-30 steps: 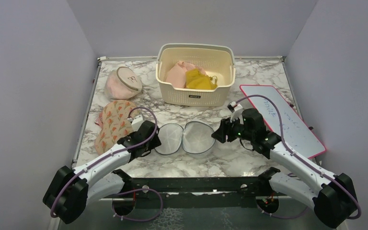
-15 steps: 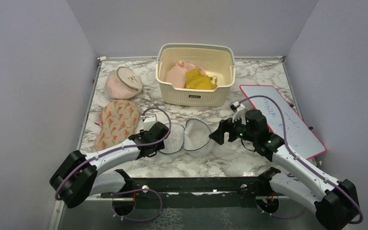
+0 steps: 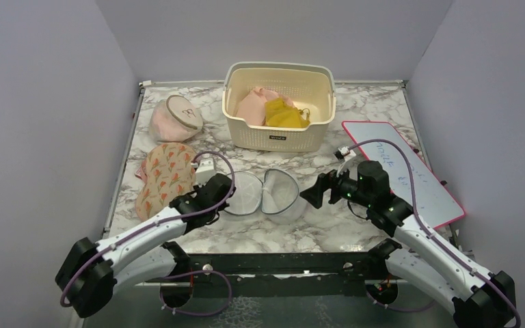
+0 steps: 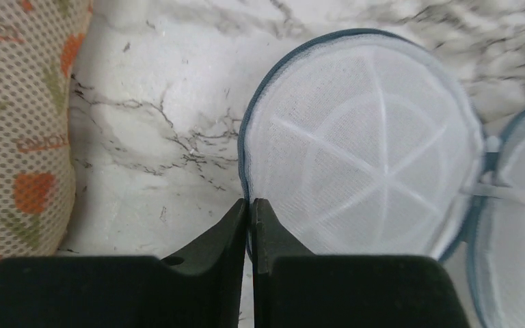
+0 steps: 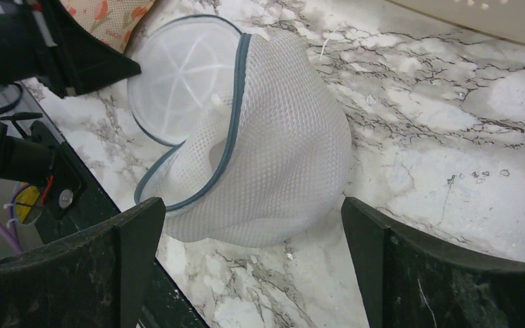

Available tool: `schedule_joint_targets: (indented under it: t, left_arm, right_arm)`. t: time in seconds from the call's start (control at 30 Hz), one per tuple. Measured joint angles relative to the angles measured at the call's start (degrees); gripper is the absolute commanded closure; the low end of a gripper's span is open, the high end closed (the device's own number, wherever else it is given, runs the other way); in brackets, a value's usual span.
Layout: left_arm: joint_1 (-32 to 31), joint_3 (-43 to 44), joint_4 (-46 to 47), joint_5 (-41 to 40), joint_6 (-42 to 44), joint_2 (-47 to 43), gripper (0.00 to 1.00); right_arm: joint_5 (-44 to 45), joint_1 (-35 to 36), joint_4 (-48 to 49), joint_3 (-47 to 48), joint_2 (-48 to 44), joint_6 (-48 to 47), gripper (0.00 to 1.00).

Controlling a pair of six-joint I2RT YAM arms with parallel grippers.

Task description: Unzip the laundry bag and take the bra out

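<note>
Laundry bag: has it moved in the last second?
Yes. The laundry bag's right half has tipped up off flat, and its outer edge has drawn left, away from the whiteboard.

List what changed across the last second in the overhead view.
The left gripper swung right, pushing the left half of the laundry bag toward its right half, then drew back left; its fingers are shut on that half's rim. The right gripper, open and off the bag, rose slightly. The right half now stands domed, not flat. The basket, pink bag and whiteboard stayed put.
</note>
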Motion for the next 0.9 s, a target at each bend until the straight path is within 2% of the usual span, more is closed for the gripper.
schedule_joint_targets:
  t: [0.2,0.37,0.7,0.9]
  left_arm:
    - [0.0,0.7,0.0,-1.25,5.29,-15.74,1.0]
    - [0.0,4.17,2.16,0.9,12.83,-22.1,1.0]
    - [-0.02,12.52,8.13,15.93,24.44,-21.64,1.0]
    - [-1.42,14.99,9.68,21.2,28.15,-18.18,1.0]
  right_arm:
    - [0.46,0.0,-0.02,-0.09,-0.26,0.07,0.0]
    - [1.7,0.02,-0.04,-0.11,-1.33,0.22,0.0]
    - [3.91,0.11,-0.15,-0.13,-3.98,0.83,0.0]
    - [5.99,0.11,-0.26,-0.81,-7.82,1.11,0.0]
